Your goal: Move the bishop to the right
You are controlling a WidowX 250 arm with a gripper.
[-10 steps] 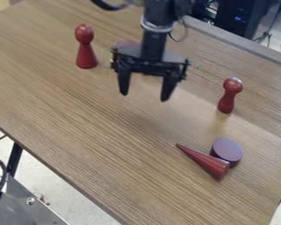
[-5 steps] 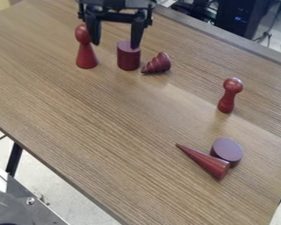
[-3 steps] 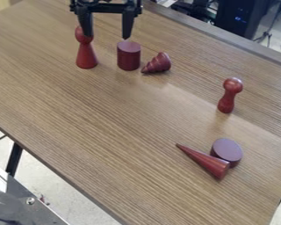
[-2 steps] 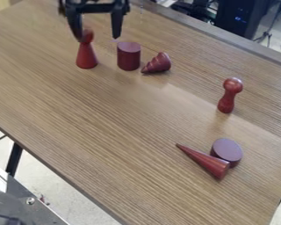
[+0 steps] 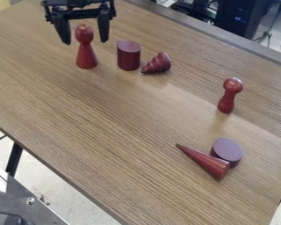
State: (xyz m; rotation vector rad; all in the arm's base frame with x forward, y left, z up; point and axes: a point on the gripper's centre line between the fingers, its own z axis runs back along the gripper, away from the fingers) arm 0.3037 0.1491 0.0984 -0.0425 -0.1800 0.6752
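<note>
The gripper (image 5: 86,42) hangs at the upper left of the camera view, open, its two fingers to either side of the head of a red piece with a round top and a conical body (image 5: 86,55). That piece, which looks like the bishop, stands upright on the wooden table (image 5: 107,123). Whether the fingers are level with its head or behind it, I cannot tell. A smaller red round-headed piece (image 5: 227,99) stands upright at the right.
Just right of the tall piece stands a dark red cylinder (image 5: 128,57), with a ridged cone (image 5: 158,63) lying beside it. At the lower right a smooth cone (image 5: 206,161) lies against a short purple-topped cylinder (image 5: 227,150). The table's far edge runs along the upper right.
From over the table's upper middle, the gripper has moved back and left, past the cylinder, to the tall round-headed piece. It has stayed open. The pieces on the table have not moved.
</note>
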